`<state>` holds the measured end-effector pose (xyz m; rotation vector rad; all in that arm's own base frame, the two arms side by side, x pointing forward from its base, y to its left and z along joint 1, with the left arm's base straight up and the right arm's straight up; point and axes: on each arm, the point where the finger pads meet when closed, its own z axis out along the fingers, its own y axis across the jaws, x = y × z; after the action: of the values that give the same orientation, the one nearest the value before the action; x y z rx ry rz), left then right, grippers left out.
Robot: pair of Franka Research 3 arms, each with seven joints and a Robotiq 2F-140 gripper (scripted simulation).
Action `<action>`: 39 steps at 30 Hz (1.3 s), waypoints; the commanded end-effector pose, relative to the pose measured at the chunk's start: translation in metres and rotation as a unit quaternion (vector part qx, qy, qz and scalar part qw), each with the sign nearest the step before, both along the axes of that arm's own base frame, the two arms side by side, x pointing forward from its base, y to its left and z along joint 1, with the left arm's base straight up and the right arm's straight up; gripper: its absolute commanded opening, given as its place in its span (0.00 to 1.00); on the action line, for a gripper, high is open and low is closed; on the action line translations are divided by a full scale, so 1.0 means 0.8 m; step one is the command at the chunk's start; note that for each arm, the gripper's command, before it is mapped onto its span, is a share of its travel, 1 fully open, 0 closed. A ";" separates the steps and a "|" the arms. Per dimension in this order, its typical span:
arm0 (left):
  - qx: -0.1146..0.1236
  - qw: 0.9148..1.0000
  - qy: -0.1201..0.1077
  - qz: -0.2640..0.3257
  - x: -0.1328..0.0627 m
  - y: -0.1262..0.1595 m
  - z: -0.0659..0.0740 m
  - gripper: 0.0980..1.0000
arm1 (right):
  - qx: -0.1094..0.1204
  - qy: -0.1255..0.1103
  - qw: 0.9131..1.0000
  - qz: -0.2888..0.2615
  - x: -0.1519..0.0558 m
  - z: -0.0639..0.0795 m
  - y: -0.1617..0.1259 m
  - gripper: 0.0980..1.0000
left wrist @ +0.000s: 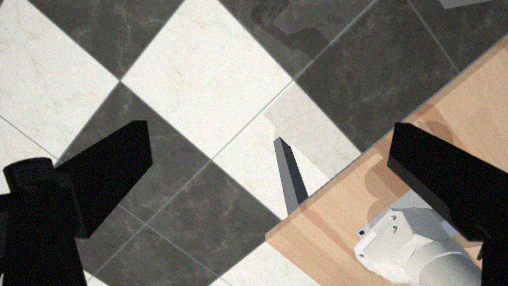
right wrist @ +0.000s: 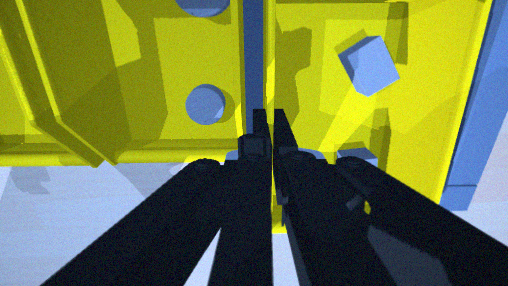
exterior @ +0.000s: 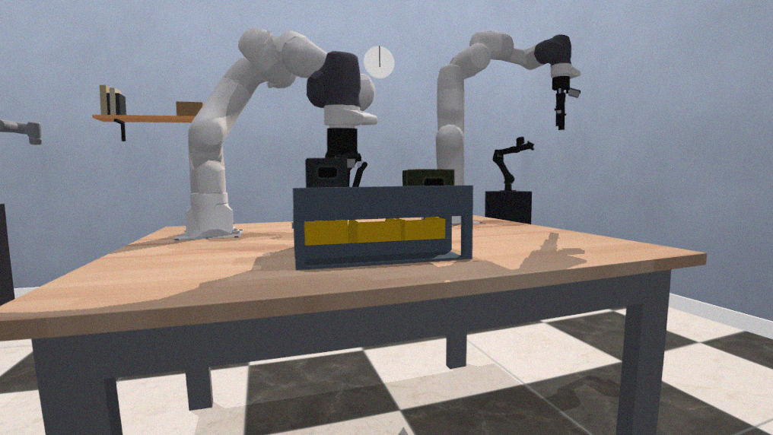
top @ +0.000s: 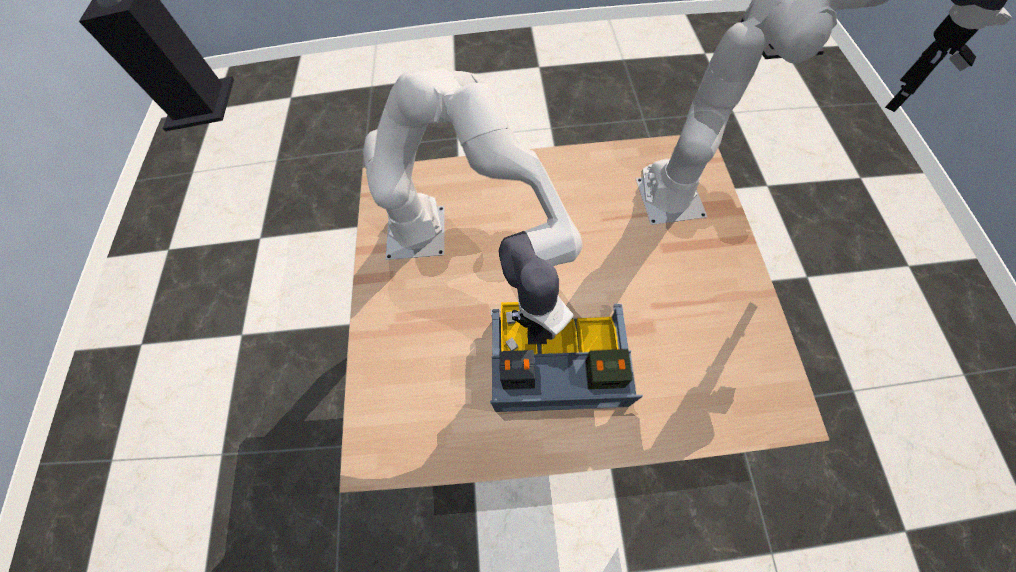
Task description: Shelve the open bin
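- The open bin (top: pixel 513 308) (exterior: pixel 326 232) (right wrist: pixel 420 125) is bright yellow, with thin upright walls and a broad, flat floor crossed by angular shadows.
- It occupies the end place in the row on the shelf (top: pixel 561 380) (exterior: pixel 378 201) (right wrist: pixel 462 135), beside a blue-grey side panel. Its near end sticks out past its neighbours' fronts; whether it is slightly tilted I cannot tell.
- Two pale, block-like parts (right wrist: pixel 369 66) lie inside it, apart from each other; the nearer one is partly hidden by the right gripper.
- The right gripper (top: pixel 538 342) (right wrist: pixel 267 129) is nearly closed, its fingertips pinching the bin's thin side wall next to the middle bin.
- The middle bin (top: pixel 558 341) (exterior: pixel 378 231) (right wrist: pixel 145 95) is the same yellow and contains round parts (right wrist: pixel 205 104). A narrow strip of shelf shows between it and the open bin.
- The far bin (top: pixel 597 333) (exterior: pixel 424 228) (right wrist: pixel 20 145) completes the row, also yellow.
- The left gripper (top: pixel 894 103) (exterior: pixel 560 128) (left wrist: pixel 270 143) hangs well apart from the shelf, fingers spread wide, holding nothing.
- Above, a dark grey box (top: pixel 517 373) (exterior: pixel 319 178) and a dark green box (top: pixel 608 373) (exterior: pixel 413 177) stand on the top board.
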<state>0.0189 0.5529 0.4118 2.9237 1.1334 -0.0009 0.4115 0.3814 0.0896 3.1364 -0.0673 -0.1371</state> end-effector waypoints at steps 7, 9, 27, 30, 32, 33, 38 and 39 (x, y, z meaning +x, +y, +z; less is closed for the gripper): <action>0.000 1.000 0.000 0.000 0.000 0.000 0.000 1.00 | 0.001 -0.003 1.000 0.001 0.003 0.002 0.001 0.00; 0.000 1.000 0.000 0.000 0.000 0.000 0.000 1.00 | 0.001 -0.004 1.000 0.001 0.003 0.002 0.001 0.00; 0.000 1.000 0.000 0.000 0.000 0.000 0.000 1.00 | 0.000 -0.016 1.000 0.001 0.002 -0.001 0.001 0.00; 0.000 1.000 0.000 0.000 0.000 0.000 0.000 1.00 | 0.000 -0.017 1.000 0.001 0.002 -0.001 0.001 0.00; 0.000 1.000 0.000 0.000 0.000 0.000 0.000 1.00 | 0.000 -0.018 1.000 0.001 0.002 -0.001 0.001 0.00; 0.000 1.000 0.000 0.000 0.000 0.000 0.000 1.00 | 0.000 -0.018 1.000 0.001 0.002 -0.001 0.001 0.00; 0.000 1.000 0.000 0.000 0.000 0.000 0.000 1.00 | 0.000 -0.018 1.000 0.001 0.002 -0.001 0.001 0.00; 0.000 1.000 0.000 0.000 0.000 0.000 0.000 1.00 | 0.000 -0.018 1.000 0.001 0.002 -0.001 0.001 0.00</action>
<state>0.0189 0.5529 0.4118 2.9237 1.1335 -0.0009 0.4107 0.3805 0.0870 3.1351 -0.0572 -0.0908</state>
